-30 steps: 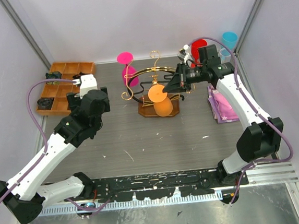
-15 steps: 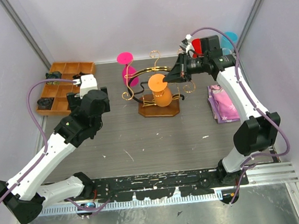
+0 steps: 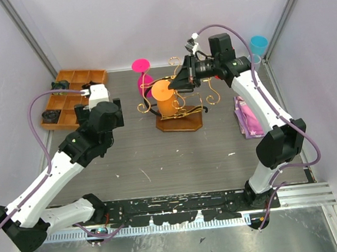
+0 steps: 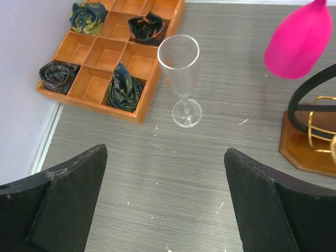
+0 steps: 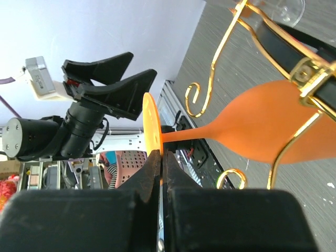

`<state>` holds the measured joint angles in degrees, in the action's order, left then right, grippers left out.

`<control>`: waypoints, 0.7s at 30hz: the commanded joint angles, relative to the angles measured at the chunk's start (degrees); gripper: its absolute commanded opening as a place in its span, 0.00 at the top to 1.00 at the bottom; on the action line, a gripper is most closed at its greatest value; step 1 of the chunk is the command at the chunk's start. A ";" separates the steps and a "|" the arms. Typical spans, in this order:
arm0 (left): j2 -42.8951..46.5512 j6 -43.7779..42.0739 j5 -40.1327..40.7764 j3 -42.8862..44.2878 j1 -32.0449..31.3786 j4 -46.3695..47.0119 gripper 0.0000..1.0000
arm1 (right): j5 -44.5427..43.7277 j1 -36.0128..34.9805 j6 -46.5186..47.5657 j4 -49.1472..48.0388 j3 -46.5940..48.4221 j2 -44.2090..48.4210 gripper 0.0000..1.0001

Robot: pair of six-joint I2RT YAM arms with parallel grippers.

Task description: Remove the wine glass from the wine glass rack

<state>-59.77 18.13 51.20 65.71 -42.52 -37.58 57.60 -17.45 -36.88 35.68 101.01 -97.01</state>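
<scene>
**Glass gripped, not yet clear of rack**

Done: right gripper [image 5: 157, 157] is pressed together on the foot disc of the orange wine glass [image 5: 262, 126], pinching its edge, w/ the stem roughly upright.

Left to do: the bowl sits among the wires of the wine glass rack [image 3: 181, 104]. Gold wire and the black ring cross in front of it, so it must come out, then be set down. Can't tell if the bowl bears on a hook or hangs free. Left gripper [image 4: 165, 189] is spread wide, holding nothing, above the table.

Views: right wrist alone shows the pinch and the wire across the bowl. Top view gives both arms' layout and the rack's wooden base. Left wrist alone shows a clear flute [image 4: 179, 79] upright just beside the wooden tray [image 4: 151, 90], and a pink glass [image 4: 302, 42] near the rack.
</scene>
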 commanded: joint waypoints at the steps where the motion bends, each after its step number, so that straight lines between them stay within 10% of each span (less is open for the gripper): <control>1: 2.15 0.59 -2.58 4.66 0.09 -0.85 0.01 | 2.65 0.30 -3.70 -7.23 4.46 4.56 0.99; 10: -5.62 3.18 -6.31 24.73 0.09 -14.39 0.01 | 2.07 -4.13 13.69 -1.59 15.15 4.33 0.99; 21: -19.11 0.94 -10.80 46.84 2.39 -22.07 0.01 | -45.89 -19.88 53.75 -0.50 6.88 14.21 0.99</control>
<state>-75.81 19.88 42.46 108.88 -41.12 -55.20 33.98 -34.74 0.12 37.47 109.10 -86.48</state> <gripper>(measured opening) 0.994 0.039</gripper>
